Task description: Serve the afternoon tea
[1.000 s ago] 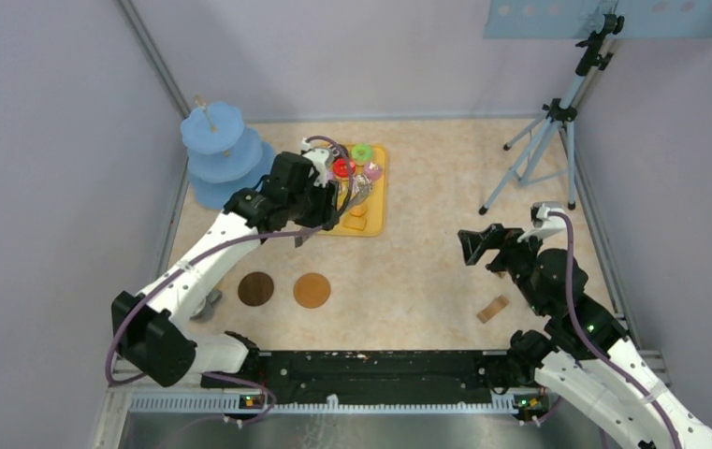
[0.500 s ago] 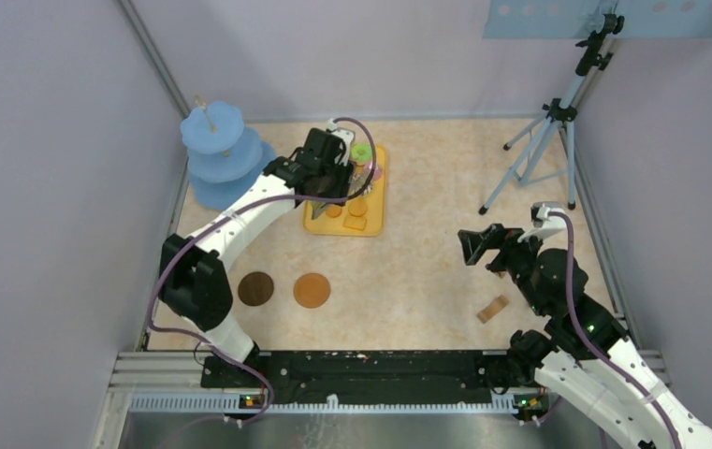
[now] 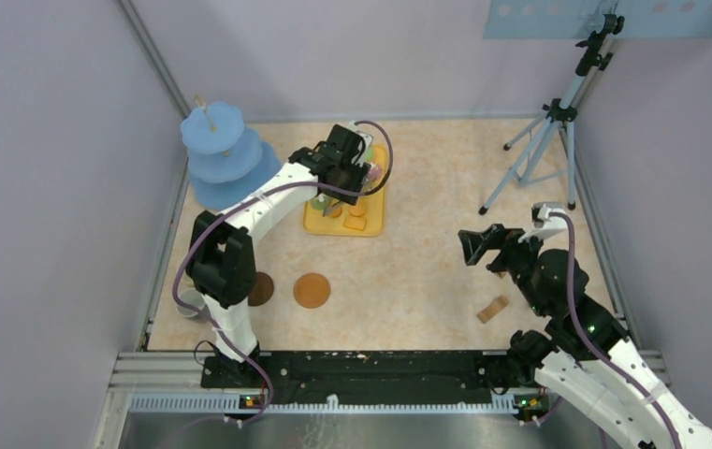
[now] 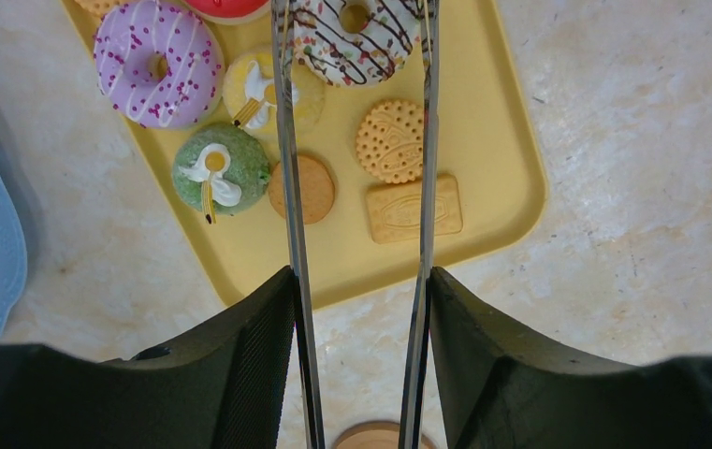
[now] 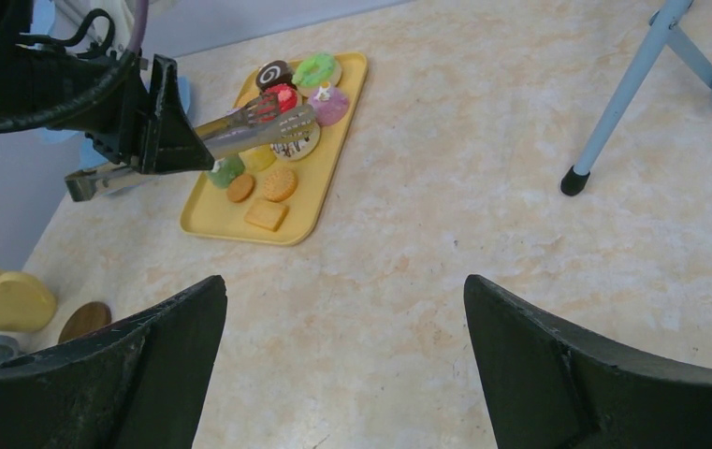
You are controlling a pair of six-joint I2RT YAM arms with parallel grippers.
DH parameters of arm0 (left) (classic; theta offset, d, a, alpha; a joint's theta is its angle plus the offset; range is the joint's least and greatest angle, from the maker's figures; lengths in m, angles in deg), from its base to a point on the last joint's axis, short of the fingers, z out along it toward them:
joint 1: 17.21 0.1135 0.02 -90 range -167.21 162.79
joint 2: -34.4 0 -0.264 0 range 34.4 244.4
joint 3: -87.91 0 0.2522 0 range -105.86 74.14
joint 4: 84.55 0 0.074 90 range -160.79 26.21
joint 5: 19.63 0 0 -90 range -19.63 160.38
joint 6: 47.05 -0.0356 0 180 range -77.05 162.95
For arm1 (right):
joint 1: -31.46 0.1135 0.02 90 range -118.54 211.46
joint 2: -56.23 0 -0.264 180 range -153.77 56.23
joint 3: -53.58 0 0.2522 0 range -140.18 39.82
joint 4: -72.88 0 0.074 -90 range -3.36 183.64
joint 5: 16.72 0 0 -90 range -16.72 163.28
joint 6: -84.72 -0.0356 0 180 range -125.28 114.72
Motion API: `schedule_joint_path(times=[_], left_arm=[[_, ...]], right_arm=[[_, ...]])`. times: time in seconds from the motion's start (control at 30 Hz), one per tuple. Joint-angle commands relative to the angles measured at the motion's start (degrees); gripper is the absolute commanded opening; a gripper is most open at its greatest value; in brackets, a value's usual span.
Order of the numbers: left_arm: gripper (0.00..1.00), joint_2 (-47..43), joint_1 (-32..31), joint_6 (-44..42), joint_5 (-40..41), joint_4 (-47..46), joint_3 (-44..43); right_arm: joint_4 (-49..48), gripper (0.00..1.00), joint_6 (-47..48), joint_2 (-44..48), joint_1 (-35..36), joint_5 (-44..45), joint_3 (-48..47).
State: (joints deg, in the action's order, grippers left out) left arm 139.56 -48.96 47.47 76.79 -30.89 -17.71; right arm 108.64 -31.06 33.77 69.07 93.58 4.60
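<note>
Lilac walls hem the beige counter (image 3: 427, 248) at the left, far and right edges, and bare surface runs between the yellow tray (image 3: 371, 229) and my right arm. My left gripper (image 4: 359, 299) is clamped on the long metal tongs (image 4: 288, 187). Their arms straddle the white striped doughnut (image 4: 380, 51) on the tray, but I cannot tell whether they touch it. Around it lie a purple doughnut (image 4: 127, 56), a green cake (image 4: 239, 159), two round biscuits (image 4: 389, 140) and a rectangular biscuit (image 4: 414, 208). My right gripper (image 5: 342, 281) hangs wide apart and empty over the right side.

A blue tiered stand (image 3: 221, 154) crowds the tray's left, and a tripod (image 3: 544, 140) blocks the far right corner. Near the front left sit a brown coaster (image 3: 312, 290), a darker coaster (image 3: 264, 288) partly hidden by my left arm, and the yellow mug (image 5: 1, 297). A wooden block (image 3: 493, 309) lies beside my right arm.
</note>
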Motion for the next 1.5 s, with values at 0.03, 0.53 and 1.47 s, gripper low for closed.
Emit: schedule_joint_path(times=[0.03, 0.53, 1.47], left_arm=[[0.58, 0.73, -0.84, -0.53, 3.28, 0.35, -1.21], [0.63, -2.35, -2.36, -0.16, 4.72, -1.46, 3.30], [0.56, 0.20, -2.39, 1.05, 5.98, -1.38, 1.63]], right_arm=[[-1.89, 0.95, -0.52, 1.32, -0.34, 0.48, 0.07], [-1.19, 0.95, -0.66, 2.24, -0.34, 1.01, 0.32], [-1.07, 0.95, -0.62, 2.57, -0.34, 0.84, 0.01]])
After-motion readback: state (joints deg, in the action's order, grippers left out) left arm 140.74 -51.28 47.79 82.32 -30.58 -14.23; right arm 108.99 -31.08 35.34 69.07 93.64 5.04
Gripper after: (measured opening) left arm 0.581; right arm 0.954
